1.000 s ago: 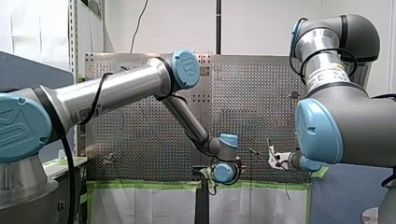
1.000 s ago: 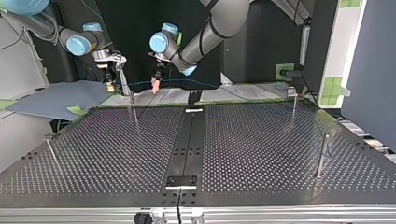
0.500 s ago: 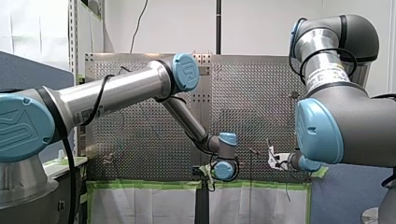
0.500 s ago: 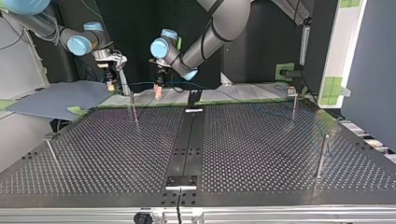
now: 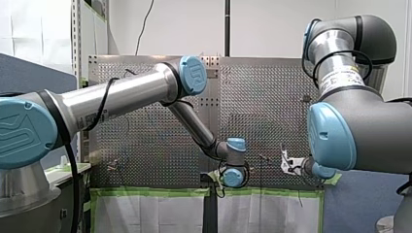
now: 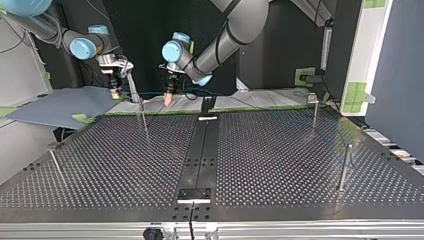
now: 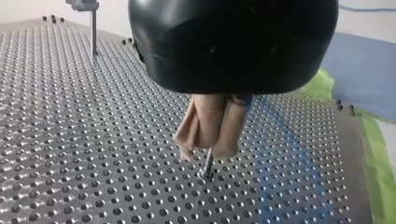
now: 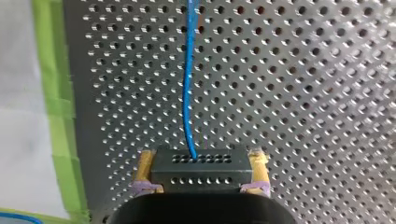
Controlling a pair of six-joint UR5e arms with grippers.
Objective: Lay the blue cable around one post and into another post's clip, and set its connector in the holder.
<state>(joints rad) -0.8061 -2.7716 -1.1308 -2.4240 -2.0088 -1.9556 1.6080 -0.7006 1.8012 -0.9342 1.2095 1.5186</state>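
Grippers dividing the work: right gripper (image 8: 201, 156) clamps the connector (image 8: 201, 170) between yellow pads (image 8: 144, 168), tensioning the cable (image 8: 188, 84) over the table (image 8: 303, 93), while left gripper (image 7: 208, 147), beige pads (image 7: 210, 121) shut apparently on that cable, hangs above a post (image 7: 207, 165) for wrapping.

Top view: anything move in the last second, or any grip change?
A small shift only. My left gripper dipped a little toward the table. My right gripper stayed where it was. Nothing was taken hold of or let go: my right gripper still clamps the connector, and my left is still shut on the blue cable. The posts have not moved.
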